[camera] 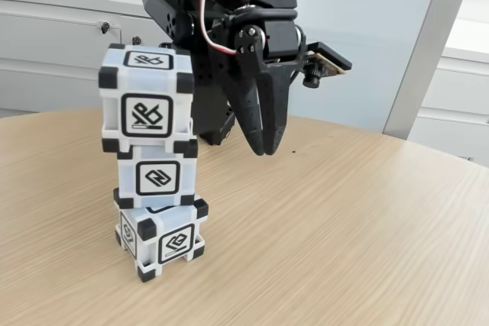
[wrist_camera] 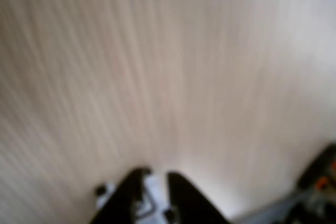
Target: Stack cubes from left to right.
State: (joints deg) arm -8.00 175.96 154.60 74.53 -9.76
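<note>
Fixed view: light wood table (camera: 344, 227), white cabinets (camera: 53, 43) behind, three stacked cubes (camera: 153, 166), hand (camera: 267, 150) together, empty.

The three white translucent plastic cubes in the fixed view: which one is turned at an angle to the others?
The bottom white translucent plastic cube, resting on the wooden table: a corner faces the camera, while the middle cube and top cube face it squarely.
</note>
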